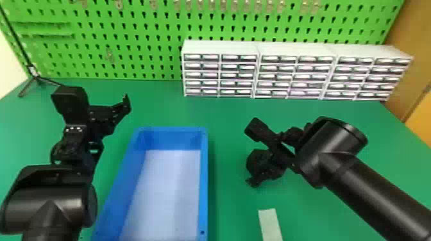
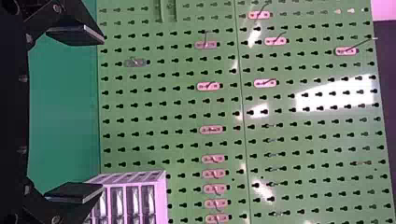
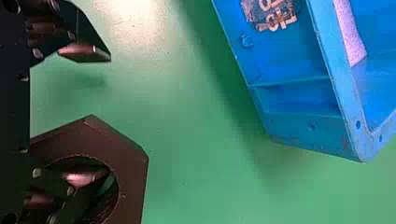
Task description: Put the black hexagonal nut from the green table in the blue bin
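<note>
Green tabletop (image 1: 231,112) is stretching under the blue bin (image 1: 204,179) | left hand (image 2: 102,114) is hanging left of bin, fingers spread | right hand (image 3: 110,116) is hovering right of bin, fingers spread | black hexagonal nut (image 3: 128,172) is showing there by one finger, which is in its hole, ready to pinch its wall

Green table (image 1: 231,115), plain deep green. Pegboard (image 1: 128,69) from here: brighter green, rows of black keyhole slots. Drawer cabinets (image 1: 221,48): white, gridded, dark fronts with white patches. Blue bin (image 1: 204,179): solid blue walls, pale bluish-white floor (image 1: 166,189). Hexagonal nut (image 3: 132,163): brownish black. Left arm (image 1: 48,205), right arm (image 1: 372,189): both black. Strip (image 1: 270,224): pale greenish white. Hook plates (image 2: 212,129): pink. Tripod (image 1: 20,40): black. Side panel (image 1: 417,51): orange-brown.
</note>
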You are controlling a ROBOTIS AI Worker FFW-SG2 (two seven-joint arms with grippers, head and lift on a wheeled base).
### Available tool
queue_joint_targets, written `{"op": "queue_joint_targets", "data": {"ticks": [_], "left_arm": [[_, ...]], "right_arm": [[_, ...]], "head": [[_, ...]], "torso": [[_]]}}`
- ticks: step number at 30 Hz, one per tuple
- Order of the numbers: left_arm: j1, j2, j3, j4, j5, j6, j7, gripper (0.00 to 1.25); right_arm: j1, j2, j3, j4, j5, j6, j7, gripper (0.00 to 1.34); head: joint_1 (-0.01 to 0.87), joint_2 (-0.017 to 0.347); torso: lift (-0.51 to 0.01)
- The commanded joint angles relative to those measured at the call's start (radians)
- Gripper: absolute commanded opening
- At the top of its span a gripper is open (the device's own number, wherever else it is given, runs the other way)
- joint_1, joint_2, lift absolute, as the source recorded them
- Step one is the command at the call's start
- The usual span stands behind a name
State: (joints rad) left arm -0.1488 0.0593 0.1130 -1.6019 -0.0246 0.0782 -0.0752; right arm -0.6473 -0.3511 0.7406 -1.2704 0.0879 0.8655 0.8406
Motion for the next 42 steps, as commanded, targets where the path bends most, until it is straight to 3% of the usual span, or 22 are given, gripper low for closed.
{"op": "queue_joint_targets", "data": {"ticks": [1, 10, 21, 34, 42], "left_arm": [[0.003, 0.0, 0.001, 0.0, 0.0, 0.0, 0.0, 1.08], [0.005, 0.0, -0.007, -0.001, -0.008, 0.0, 0.0, 1.08], [0.006, 0.0, -0.007, -0.001, -0.009, 0.0, 0.0, 1.08], [0.011, 0.0, -0.007, -0.001, -0.009, 0.0, 0.0, 1.08], [0.011, 0.0, -0.01, -0.001, -0.011, 0.0, 0.0, 1.08]], "right_arm": [[0.0, -0.002, -0.001, -0.001, -0.004, 0.007, 0.0, 0.62], [-0.003, -0.008, -0.007, -0.033, 0.013, 0.038, 0.0, 0.31], [-0.003, -0.011, -0.009, -0.06, 0.027, 0.064, 0.0, 0.31], [-0.015, -0.046, -0.121, -0.23, 0.073, 0.179, 0.032, 0.31], [-0.045, -0.046, -0.159, -0.32, 0.024, 0.188, 0.032, 0.31]], "head": [[0.683, 0.028], [0.683, 0.028], [0.683, 0.028], [0.683, 0.028], [0.683, 0.028]], "torso": [[-0.096], [-0.096], [-0.096], [-0.096], [-0.096]]}}
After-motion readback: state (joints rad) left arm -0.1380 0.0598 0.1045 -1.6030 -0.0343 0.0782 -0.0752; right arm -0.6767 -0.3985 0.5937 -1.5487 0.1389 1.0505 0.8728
